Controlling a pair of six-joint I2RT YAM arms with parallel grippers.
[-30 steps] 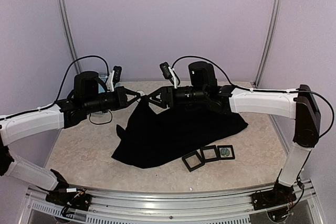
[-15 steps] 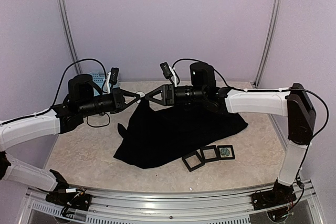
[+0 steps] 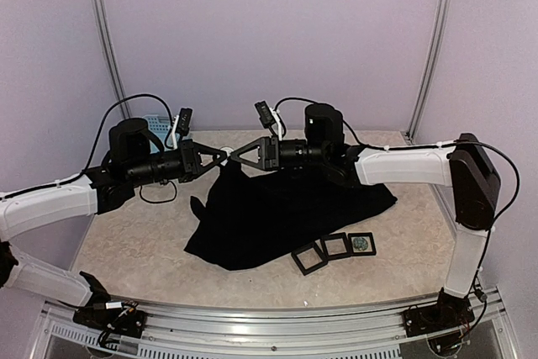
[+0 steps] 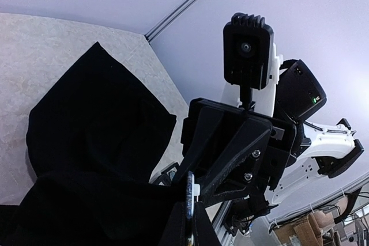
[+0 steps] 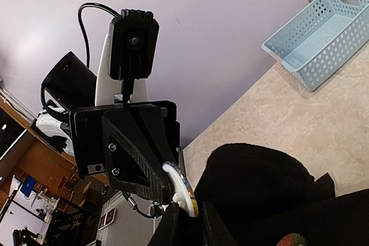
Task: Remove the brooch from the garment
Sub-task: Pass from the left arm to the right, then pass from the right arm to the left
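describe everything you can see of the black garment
The garment is a large black piece of soft, matte cloth with a round red-and-green badge on it. Most of it lies crumpled on the table, spread from centre toward the right. One part is lifted into a peak where the left gripper and right gripper meet, at the round brooch. Three small black frames lie by its near edge; whether they touch is unclear.

Slid the right gripper (image 3: 234, 157) toward nine o'clock until nearly tip to tip with the left gripper (image 3: 221, 156) at the brooch (image 5: 183, 193), with its jaws drawn from wide apart to a narrow gap. Shifted the left arm (image 3: 126, 142) slightly toward nine o'clock, baring more of the basket (image 3: 154, 120) at eleven o'clock. Pulled the right arm (image 3: 472, 176) in toward nine o'clock too.
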